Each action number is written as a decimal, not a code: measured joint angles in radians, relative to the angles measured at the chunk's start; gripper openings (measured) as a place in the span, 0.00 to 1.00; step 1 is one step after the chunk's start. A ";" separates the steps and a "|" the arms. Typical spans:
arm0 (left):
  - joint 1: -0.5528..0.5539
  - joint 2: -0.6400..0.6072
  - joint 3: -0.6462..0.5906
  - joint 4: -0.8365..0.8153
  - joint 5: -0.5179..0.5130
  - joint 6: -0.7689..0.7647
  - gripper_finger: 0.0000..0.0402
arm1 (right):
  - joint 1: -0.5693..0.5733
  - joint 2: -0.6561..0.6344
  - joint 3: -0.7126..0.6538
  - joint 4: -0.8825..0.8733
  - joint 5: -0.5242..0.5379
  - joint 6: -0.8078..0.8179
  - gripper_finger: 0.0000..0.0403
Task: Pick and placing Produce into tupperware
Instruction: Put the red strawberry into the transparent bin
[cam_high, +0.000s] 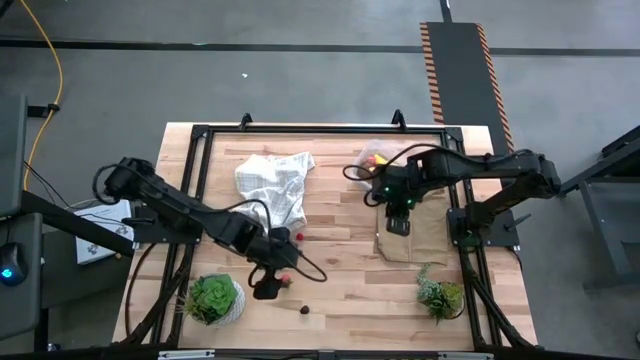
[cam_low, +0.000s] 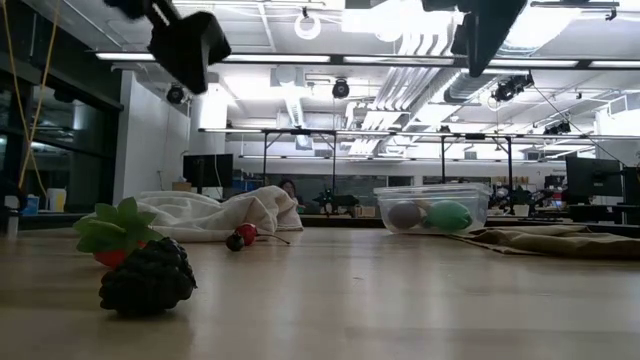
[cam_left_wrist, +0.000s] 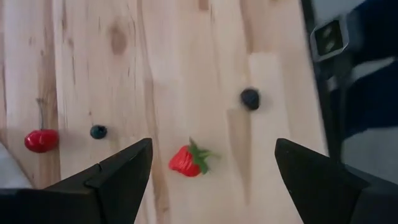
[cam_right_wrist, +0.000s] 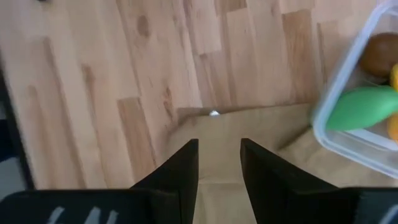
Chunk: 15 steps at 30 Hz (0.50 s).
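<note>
My left gripper (cam_left_wrist: 213, 143) hangs open above the table's near left part (cam_high: 268, 290), over a red strawberry (cam_left_wrist: 188, 160) lying on the wood. Around it lie a dark berry (cam_left_wrist: 250, 98), a small blue berry (cam_left_wrist: 98, 131) and a red cherry (cam_left_wrist: 41, 140). The clear tupperware (cam_right_wrist: 348, 134) stands at the far right (cam_high: 378, 158), holding a green oval (cam_right_wrist: 364, 107) and a brown kiwi-like ball (cam_right_wrist: 380, 56). My right gripper (cam_right_wrist: 218, 143) hovers over the brown cloth (cam_high: 425, 240) near the tupperware, its fingers a narrow gap apart with nothing between them.
A white checked cloth (cam_high: 272, 185) lies crumpled at the far left. Potted plants stand near the front edge, one at the left (cam_high: 213, 298) and one at the right (cam_high: 440, 296). A black frame (cam_high: 200, 135) rims the table. Bare wood lies between the cloths.
</note>
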 joint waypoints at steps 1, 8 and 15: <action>-0.003 0.010 0.000 -0.004 -0.005 0.013 0.82 | 0.005 0.000 0.000 -0.009 0.012 0.003 0.27; -0.004 0.063 -0.001 -0.057 -0.011 0.185 0.82 | 0.023 -0.015 0.000 -0.019 0.043 0.041 0.27; -0.001 0.100 -0.001 -0.053 -0.012 0.328 0.82 | 0.023 -0.057 0.000 -0.021 0.089 0.090 0.27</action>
